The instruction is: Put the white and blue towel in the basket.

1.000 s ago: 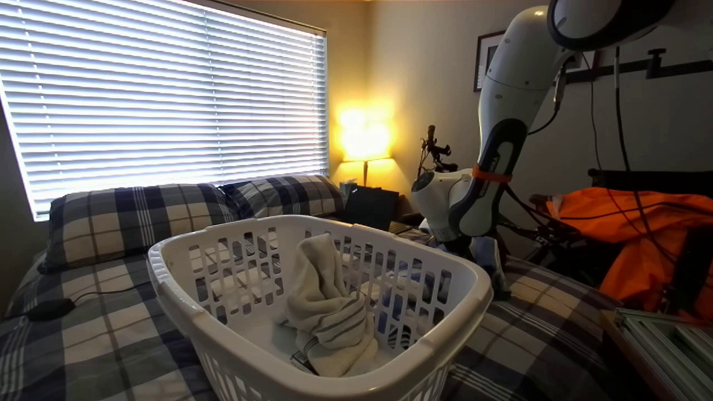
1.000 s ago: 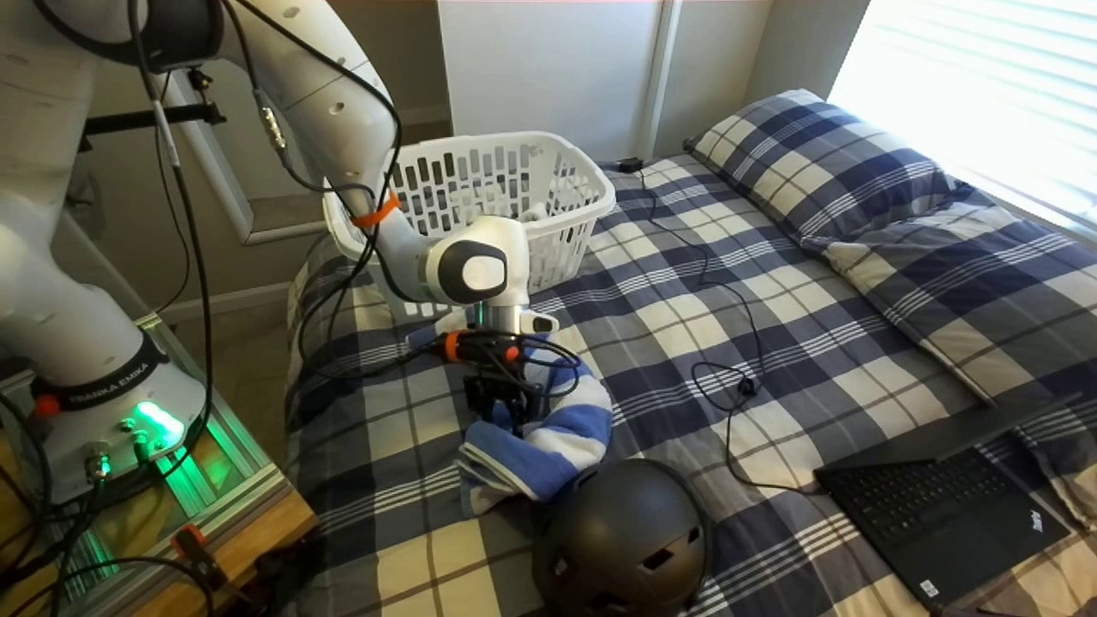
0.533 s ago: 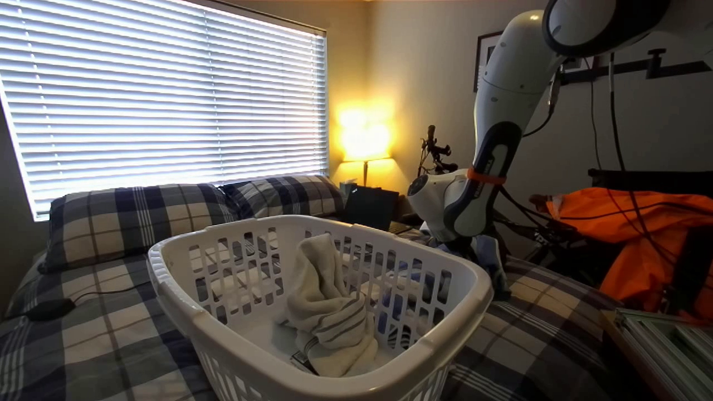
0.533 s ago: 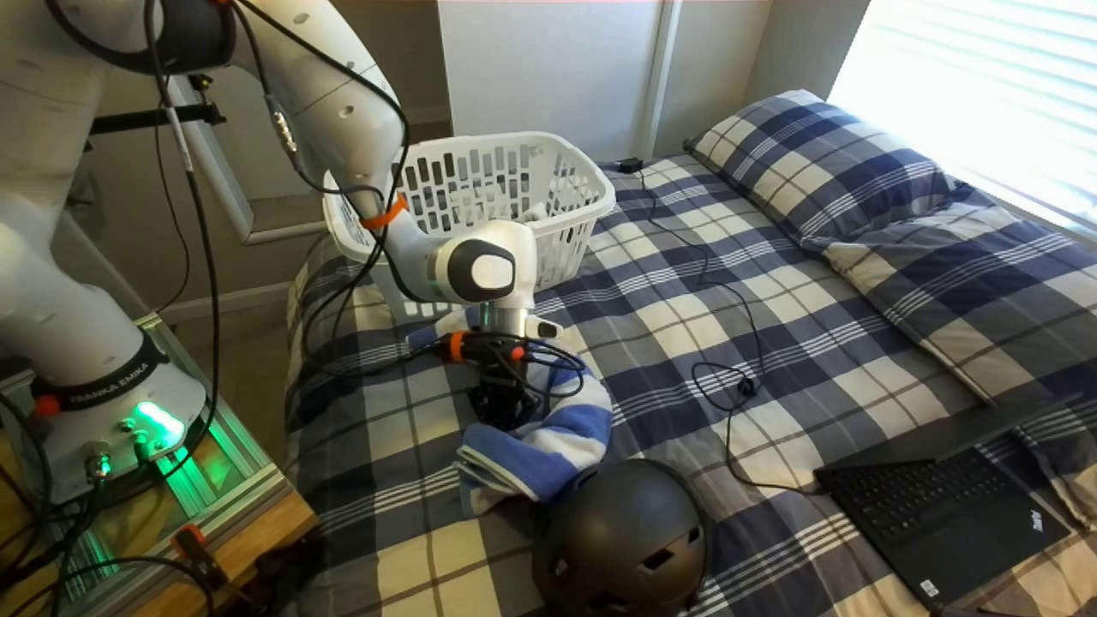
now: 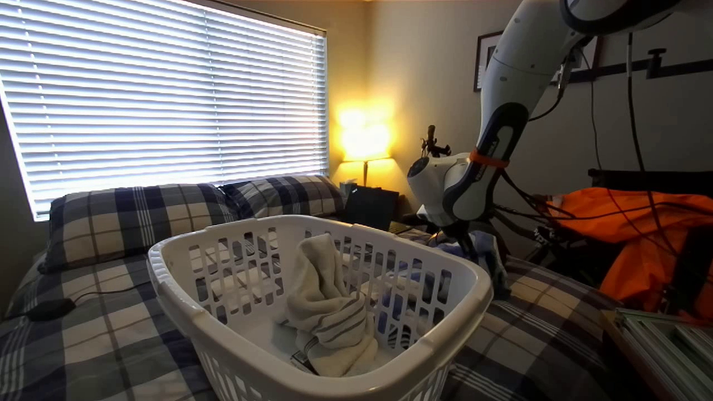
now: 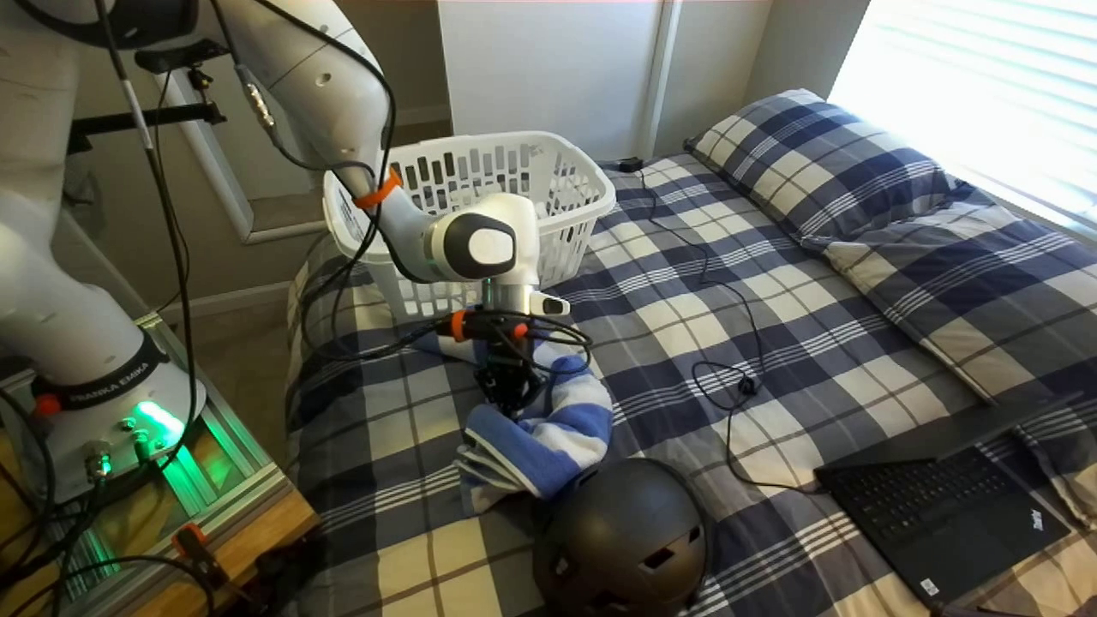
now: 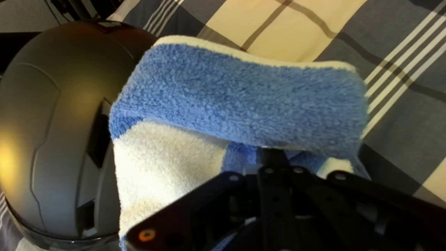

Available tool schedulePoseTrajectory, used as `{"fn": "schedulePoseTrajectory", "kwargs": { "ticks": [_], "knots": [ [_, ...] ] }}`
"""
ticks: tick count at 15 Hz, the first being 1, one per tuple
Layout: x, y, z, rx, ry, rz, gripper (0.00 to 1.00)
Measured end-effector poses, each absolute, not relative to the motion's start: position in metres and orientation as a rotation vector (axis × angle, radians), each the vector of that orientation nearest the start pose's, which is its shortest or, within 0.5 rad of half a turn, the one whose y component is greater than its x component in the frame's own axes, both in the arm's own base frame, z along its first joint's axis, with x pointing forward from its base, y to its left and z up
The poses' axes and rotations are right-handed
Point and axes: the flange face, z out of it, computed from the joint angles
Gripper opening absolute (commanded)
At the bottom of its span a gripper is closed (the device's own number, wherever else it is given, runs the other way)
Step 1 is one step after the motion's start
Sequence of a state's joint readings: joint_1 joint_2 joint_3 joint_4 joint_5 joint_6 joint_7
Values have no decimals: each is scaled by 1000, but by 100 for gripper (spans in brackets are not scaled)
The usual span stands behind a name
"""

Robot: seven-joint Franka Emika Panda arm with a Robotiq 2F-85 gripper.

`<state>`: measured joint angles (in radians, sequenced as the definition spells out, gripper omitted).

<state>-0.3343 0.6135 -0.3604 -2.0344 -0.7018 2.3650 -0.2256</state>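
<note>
The white and blue towel [image 6: 585,420] lies bunched on the bed, broad stripes showing, between the basket and a dark helmet. My gripper [image 6: 514,408] is just above the bed at the towel's near end. In the wrist view a blue fold of the towel [image 7: 223,94] covers the tips of my gripper [image 7: 274,155]; its fingers are together, pinching cloth there. The exact pinch point is hidden. The white basket [image 5: 345,385] stands on the bed with a cream-grey cloth [image 5: 328,312] inside. Behind its far rim part of the towel [image 5: 490,253] shows.
A black helmet [image 6: 621,531] touches the towel's end; in the wrist view the helmet [image 7: 69,122] fills the left. A laptop [image 6: 951,523] and a cable [image 6: 728,428] lie farther along the bed. Pillows [image 6: 823,163] are by the window. Orange fabric [image 5: 629,217] hangs behind the arm.
My gripper has shut on the towel at its near end. After dipping a little, it has risen slightly, and the pinched fold has come up with it. Basket and helmet are unmoved.
</note>
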Motion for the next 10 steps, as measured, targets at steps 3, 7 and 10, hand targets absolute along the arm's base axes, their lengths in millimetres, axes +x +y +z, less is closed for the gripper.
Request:
{"fn": "schedulePoseTrajectory", "kwargs": {
  "ticks": [3, 7, 10],
  "knots": [
    [429, -373, 159, -3452, -245, 905, 0],
    [436, -368, 190, -3552, -263, 724, 0],
    [442, -364, 235, -3680, -264, 489, 0]
  ]
}}
